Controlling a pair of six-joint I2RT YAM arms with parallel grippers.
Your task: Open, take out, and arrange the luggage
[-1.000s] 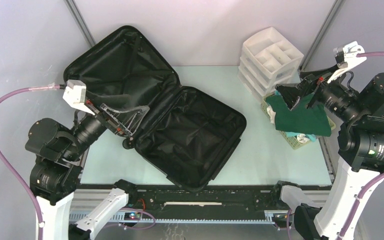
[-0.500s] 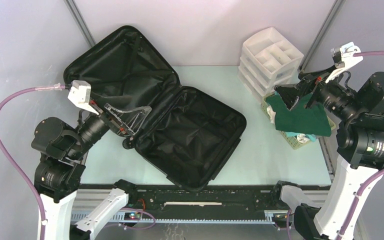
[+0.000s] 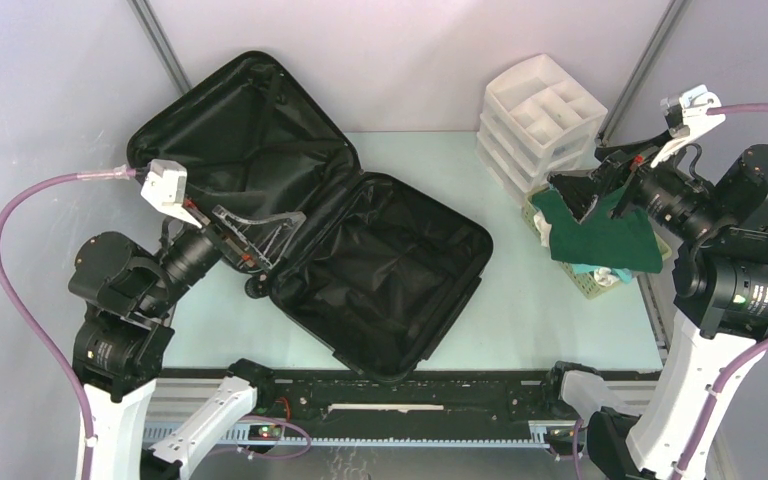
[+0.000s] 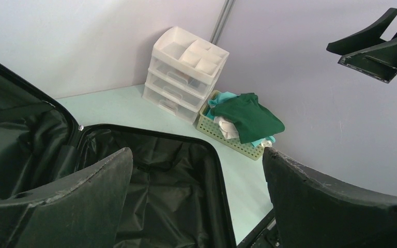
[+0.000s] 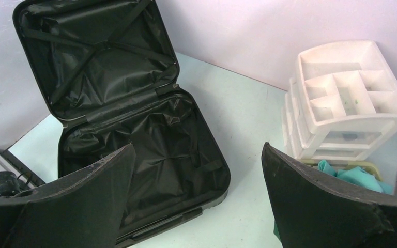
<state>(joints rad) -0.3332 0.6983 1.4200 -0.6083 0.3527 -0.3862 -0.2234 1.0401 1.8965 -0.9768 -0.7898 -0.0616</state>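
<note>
Luggage (image 3: 380,270) lies open, black lining and crossed straps showing

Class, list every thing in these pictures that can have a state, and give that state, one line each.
luggage, open, both halves showing bare lining.
drawer organizer, drawers shut.
basket, full, green cloth on top.
left hand, open, holding nothing.
right hand, open, holding nothing.
</note>
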